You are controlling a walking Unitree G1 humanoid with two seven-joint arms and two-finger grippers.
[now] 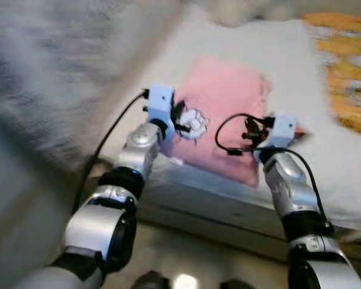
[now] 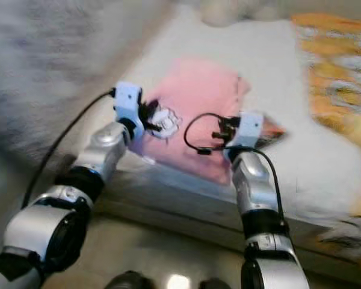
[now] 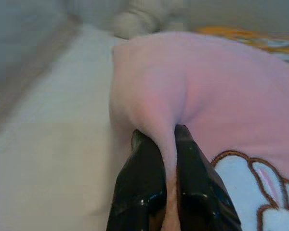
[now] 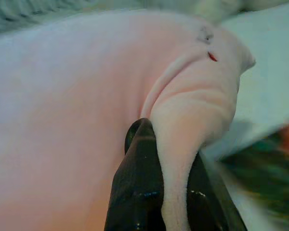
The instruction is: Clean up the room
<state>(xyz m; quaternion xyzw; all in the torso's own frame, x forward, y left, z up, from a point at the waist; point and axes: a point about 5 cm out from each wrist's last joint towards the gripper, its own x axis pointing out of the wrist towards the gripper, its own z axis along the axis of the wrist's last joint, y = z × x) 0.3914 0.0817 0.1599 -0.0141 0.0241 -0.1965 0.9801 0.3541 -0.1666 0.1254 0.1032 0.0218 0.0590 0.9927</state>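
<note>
A pink pillow (image 1: pixel 222 96) with a white cartoon print (image 1: pixel 195 123) is held up over the white bed (image 1: pixel 277 54). My left gripper (image 1: pixel 182 120) is at its left side, shut on a pinched fold of the pink pillow (image 3: pixel 169 144) between the black fingers (image 3: pixel 139 192). At the pillow's right edge, my right gripper (image 1: pixel 253 129) is shut on another fold of the pink pillow (image 4: pixel 178 159), with the fingers (image 4: pixel 137 187) on either side of it. Both folds are held above the bed.
An orange patterned blanket (image 1: pixel 349 66) lies at the bed's right. A grey fuzzy cover (image 1: pixel 60 66) sits to the left. The bed's front edge (image 1: pixel 210 198) runs just below the pillow, with floor beneath. A pale stuffed shape (image 3: pixel 144 17) rests at the far end.
</note>
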